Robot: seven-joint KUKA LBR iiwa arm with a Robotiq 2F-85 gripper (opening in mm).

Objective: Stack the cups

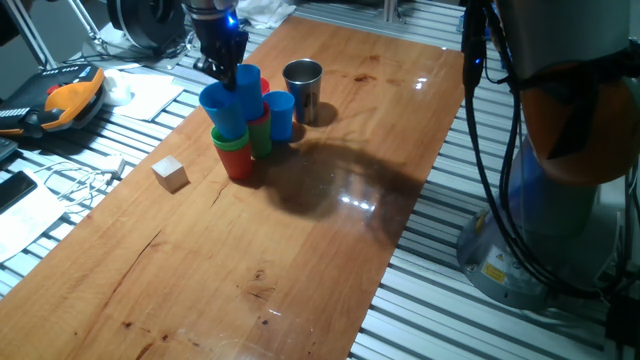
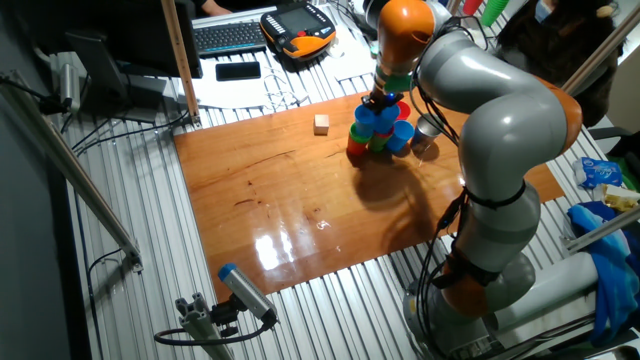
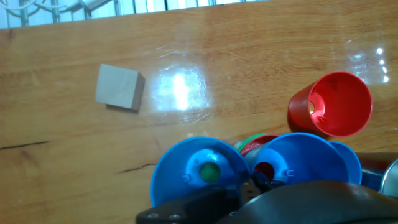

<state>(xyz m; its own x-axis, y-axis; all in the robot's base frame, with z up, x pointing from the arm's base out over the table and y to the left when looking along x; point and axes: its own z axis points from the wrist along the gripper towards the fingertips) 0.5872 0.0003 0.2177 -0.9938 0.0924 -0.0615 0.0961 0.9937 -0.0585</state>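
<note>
jaws of our gripper (image 1: 232, 75) sit among the small tapered plastic cups (image 1: 245, 125); they are shut. shiny steel cup (image 1: 302, 88) stands at two o'clock, wooden cube (image 1: 170, 173) at eight.

Table (image 1: 300, 250): glossy varnished wood (glare is seen)
Cups (image 1: 232, 110): smooth plastic
Steel cup (image 1: 302, 88): shiny metal
Cube (image 3: 119, 87): matt wood

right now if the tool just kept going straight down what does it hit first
Most likely the blue cup atop the cluster, directly under the tool; it may already be touching. Depth is unclear, but the tool is shut.
</note>
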